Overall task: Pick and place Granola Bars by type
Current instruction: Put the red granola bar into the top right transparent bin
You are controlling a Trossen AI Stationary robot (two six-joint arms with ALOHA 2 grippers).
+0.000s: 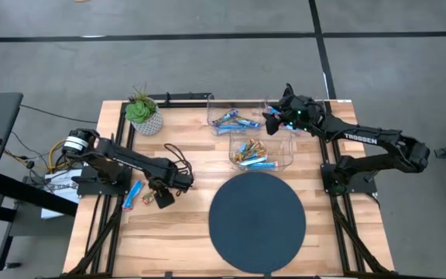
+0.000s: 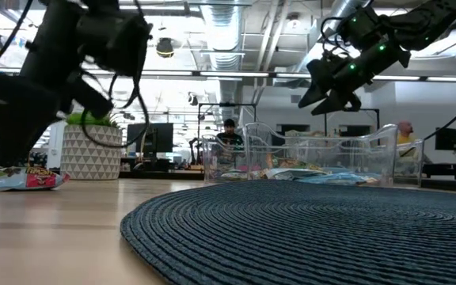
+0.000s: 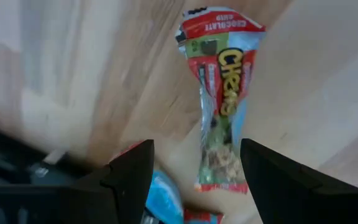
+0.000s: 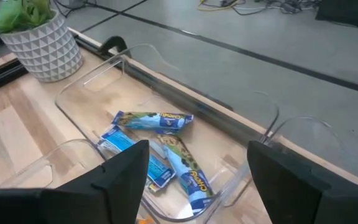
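Observation:
My left gripper (image 1: 163,199) is low over the table's left side and open. In the left wrist view a red, white and blue granola bar (image 3: 222,99) lies flat on the wood, its near end between my spread fingers (image 3: 194,180), which stand apart from it. A light-blue bar (image 3: 163,200) lies next to it. My right gripper (image 1: 272,118) hangs open and empty above the far clear bins (image 2: 327,99). Below it a bin holds dark-blue and yellow bars and light-blue bars (image 4: 157,121). Another bin holds brown-orange and blue bars (image 1: 252,153).
A round dark woven mat (image 1: 257,222) covers the near middle of the table. A potted plant (image 1: 143,113) stands at the far left corner. The clear bins (image 1: 285,155) cluster at the far right centre. Bare wood lies between the left bars (image 1: 134,194) and the mat.

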